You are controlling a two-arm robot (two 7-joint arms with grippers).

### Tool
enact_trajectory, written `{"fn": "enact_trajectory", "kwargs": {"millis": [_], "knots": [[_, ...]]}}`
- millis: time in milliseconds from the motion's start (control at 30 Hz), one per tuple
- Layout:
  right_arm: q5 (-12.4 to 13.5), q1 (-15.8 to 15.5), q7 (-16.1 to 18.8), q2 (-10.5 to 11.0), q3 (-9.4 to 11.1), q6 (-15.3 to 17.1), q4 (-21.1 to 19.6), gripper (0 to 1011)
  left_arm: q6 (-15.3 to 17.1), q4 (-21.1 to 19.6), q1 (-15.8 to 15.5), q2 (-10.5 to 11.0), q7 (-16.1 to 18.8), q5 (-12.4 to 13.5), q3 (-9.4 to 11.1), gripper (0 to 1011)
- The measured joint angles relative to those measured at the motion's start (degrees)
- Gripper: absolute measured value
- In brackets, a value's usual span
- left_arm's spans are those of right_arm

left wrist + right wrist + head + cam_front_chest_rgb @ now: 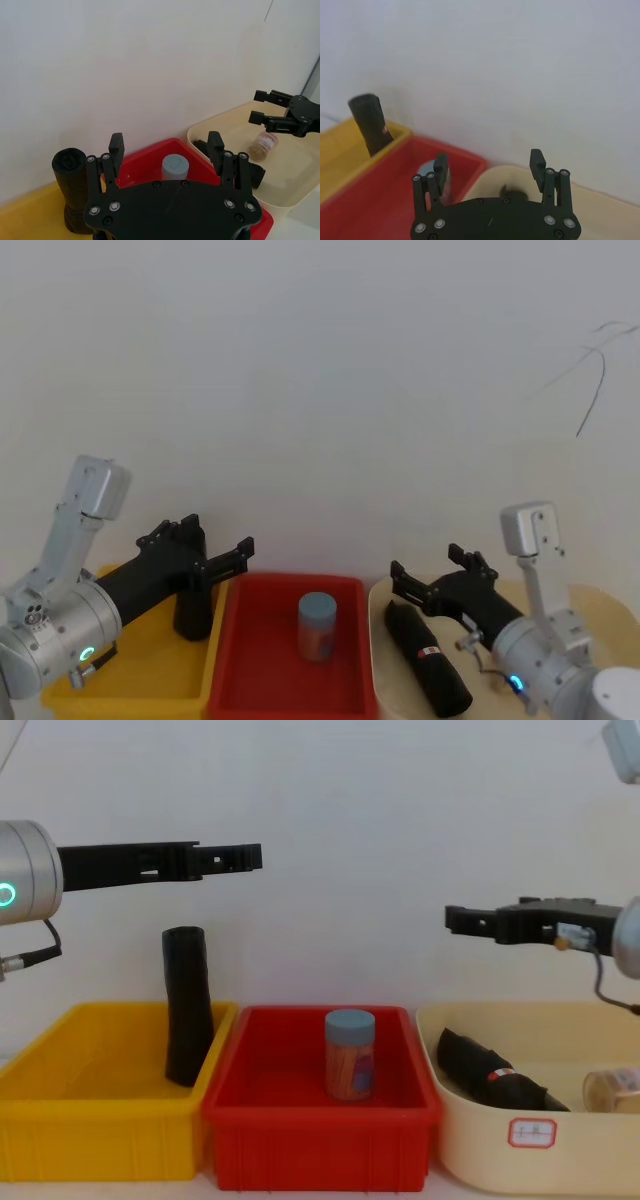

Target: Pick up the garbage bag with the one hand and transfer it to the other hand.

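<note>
White wall behind 2 open, empty grippers: left gripper, right gripper.

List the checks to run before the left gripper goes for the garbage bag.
1. Left gripper open: ok.
2. Right gripper open and empty, ready to receive: ok.
3. Garbage bag standing upright in the yellow bin, top free: ok.
4. Left gripper level with the bag: not ok, it hovers well above it.
5. Second black roll out of the way: ok, it lies in the cream bin.
</note>
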Motion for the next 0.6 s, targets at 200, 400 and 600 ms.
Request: {"fn": "enact_trajectory", "kwargs": {"millis": [200,400,600], "knots": [[-0.11,-0.33,-0.71,-1.90,-0.10,-2.65,0.48,1000,0.00,0.00,0.00,0.00,0.00,0.00,0.00,1002],[-0.18,-0.55,-1.13,-3.05,-0.16,-4.28,0.80,1000,0.01,0.00,0.00,0.00,0.00,0.00,0.00,1002],[-0.22,-0.67,-1.43,-3.78,-0.19,-5.30,1.00,1000,0.01,0.00,0.00,0.00,0.00,0.00,0.00,1002]]}}
